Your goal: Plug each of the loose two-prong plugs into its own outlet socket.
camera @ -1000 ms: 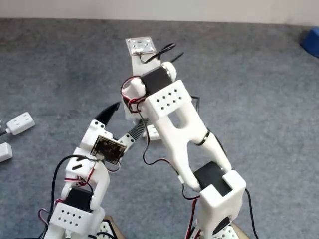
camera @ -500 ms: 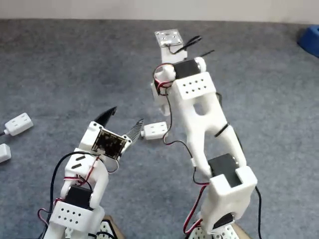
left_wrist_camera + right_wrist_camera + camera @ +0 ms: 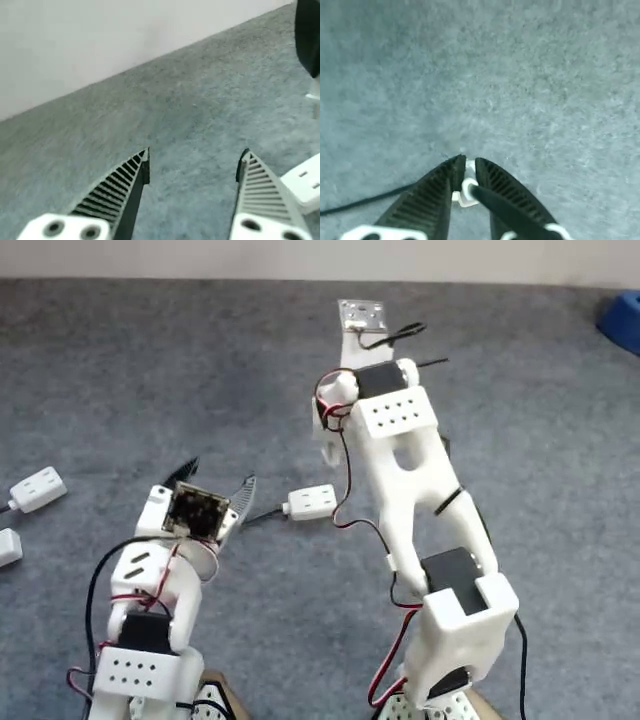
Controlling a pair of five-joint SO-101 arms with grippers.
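**High view: one plug in hand, nearest socket not yet filled**

**Right gripper** (image 3: 467,161): closed to a thin slit on a small white plug (image 3: 462,192), which is pinched just behind the fingertips. The prongs are too small to make out. A black cord (image 3: 365,202) crosses the grey carpet (image 3: 545,75) toward this gripper. Whether it belongs to the plug cannot be told.

**Left gripper** (image 3: 215,482): partly open and holding nothing, set low over the carpet.

**Socket block** (image 3: 312,502): white, lying flat on the carpet between the two arms. It is just beside one finger of the left gripper, and its own dark lead runs toward that gripper. It lies just to the left of the right arm (image 3: 400,440).

**Spare socket blocks** (image 3: 38,488): two more white pieces lying well apart from the arms, out on the left arm's outer side.

**Step in hand (judged):** the plug is gripped and being carried to a socket. No plug is seated yet, so the task looks early.

**Next move (judged):**
- Bring the plug to the socket block's face.
- Line the prongs up with the slots and press them home.
- The block is loose and would probably slide on the carpet, so the empty left gripper is well placed to hold it steady.
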